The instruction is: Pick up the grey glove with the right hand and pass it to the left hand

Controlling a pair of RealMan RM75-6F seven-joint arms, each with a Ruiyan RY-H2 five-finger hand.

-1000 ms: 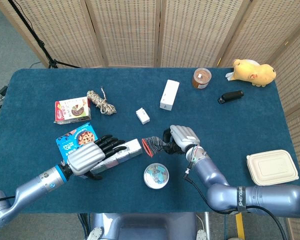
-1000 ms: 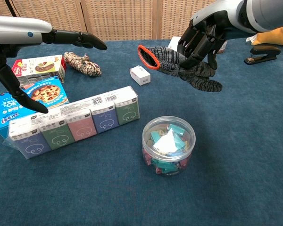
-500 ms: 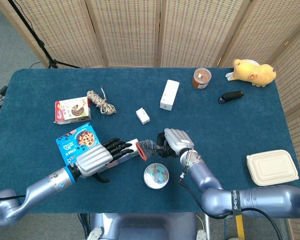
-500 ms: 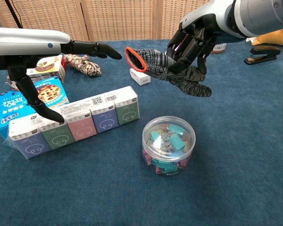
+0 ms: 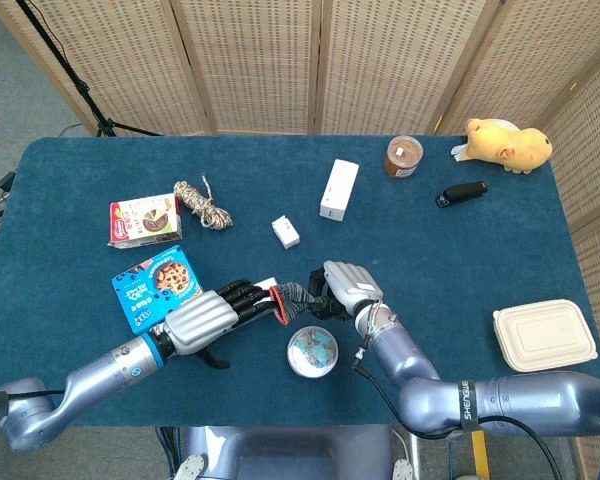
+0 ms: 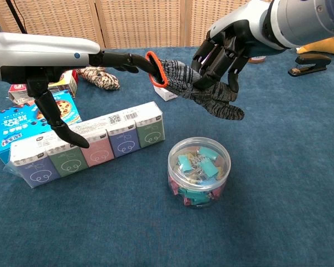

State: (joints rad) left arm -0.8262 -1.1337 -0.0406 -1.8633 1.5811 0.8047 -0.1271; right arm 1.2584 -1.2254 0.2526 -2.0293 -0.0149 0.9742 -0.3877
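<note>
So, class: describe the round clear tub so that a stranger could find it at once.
Start at the blue table and find its near edge, just below where the two hands meet. The clear tub stands there, right of the tissue packs; it alone is round, transparent and filled with coloured clips.

Your right hand (image 6: 222, 53) holds the glove (image 6: 197, 89) above the table (image 5: 480, 240), cuff at the left hand's (image 6: 108, 58) fingertips; tub (image 6: 199, 171) below, near the front edge.

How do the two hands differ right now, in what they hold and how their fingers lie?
The right hand grips the grey glove with fingers curled around it; the left hand holds nothing, its fingers stretched out flat to the glove's orange cuff. Both hang above the table.
</note>
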